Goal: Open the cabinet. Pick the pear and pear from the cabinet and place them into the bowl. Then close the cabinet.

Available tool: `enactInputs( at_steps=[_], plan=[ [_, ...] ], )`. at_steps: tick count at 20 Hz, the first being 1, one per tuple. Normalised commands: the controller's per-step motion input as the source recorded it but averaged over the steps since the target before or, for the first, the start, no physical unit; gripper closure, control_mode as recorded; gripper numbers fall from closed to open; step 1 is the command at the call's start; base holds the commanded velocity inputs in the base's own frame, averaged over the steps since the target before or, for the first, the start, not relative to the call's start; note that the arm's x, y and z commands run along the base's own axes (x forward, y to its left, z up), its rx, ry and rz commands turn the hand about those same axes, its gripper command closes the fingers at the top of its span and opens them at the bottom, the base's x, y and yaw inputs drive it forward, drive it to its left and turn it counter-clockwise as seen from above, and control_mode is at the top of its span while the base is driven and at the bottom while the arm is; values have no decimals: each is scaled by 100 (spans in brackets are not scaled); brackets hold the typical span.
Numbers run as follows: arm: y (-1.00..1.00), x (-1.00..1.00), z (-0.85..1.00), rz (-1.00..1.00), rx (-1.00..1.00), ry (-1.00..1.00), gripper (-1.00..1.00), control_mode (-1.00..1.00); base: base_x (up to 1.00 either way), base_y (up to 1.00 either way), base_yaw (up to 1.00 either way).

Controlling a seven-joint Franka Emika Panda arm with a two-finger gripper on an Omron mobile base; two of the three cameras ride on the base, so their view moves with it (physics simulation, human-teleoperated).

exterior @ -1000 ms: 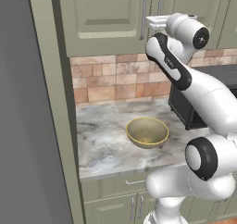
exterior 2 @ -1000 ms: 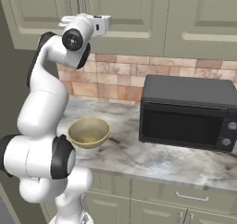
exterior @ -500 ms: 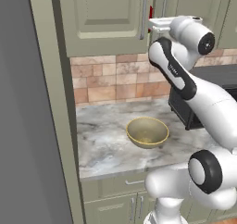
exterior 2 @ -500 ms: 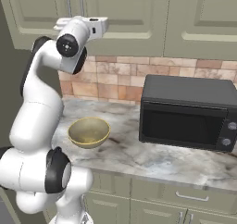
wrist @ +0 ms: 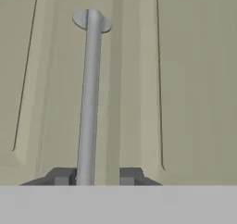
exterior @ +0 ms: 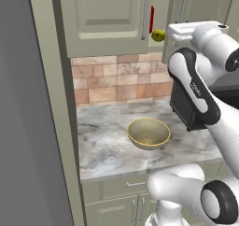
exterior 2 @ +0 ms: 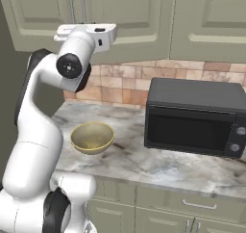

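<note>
In the hand view the slim metal handle (wrist: 90, 93) of the sage-green cabinet (exterior: 107, 15) runs upright between my gripper's (wrist: 96, 176) two dark tips, lying against the left one. The gripper is open around this handle. In the left base view the right-hand door stands slightly ajar, and a small yellow-green pear (exterior: 158, 35) shows in the gap just left of my hand. The golden-tan bowl (exterior: 148, 132) sits empty on the marble counter, below and in front of the cabinet; from the right it is the bowl (exterior 2: 92, 137) left of the microwave.
A red squeeze bottle (exterior: 151, 19) stands in the cabinet gap above the pear. A black microwave (exterior 2: 194, 116) fills the counter's right side. A tall dark grey panel (exterior: 23, 127) walls off the left. Lower cabinets (exterior 2: 144, 213) sit under the counter (exterior 2: 144, 162).
The open gripper hooked the handle and the hand drew back, swinging the right door ajar. The red bottle and then the pear came into sight in the gap. The bowl stayed put.
</note>
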Motion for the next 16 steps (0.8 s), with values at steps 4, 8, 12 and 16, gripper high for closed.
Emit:
enactInputs(
  at_steps=[4,8,12,16],
  plan=[
    [-95,-74,10,0,0,0,100,-100,0,0,0],
    [-99,-70,2,0,0,0,100,-100,0,0,0],
    [-54,-33,0,0,0,0,100,-100,0,0,0],
    [0,-1,-1,0,0,0,-100,-100,0,0,0]
  ],
)
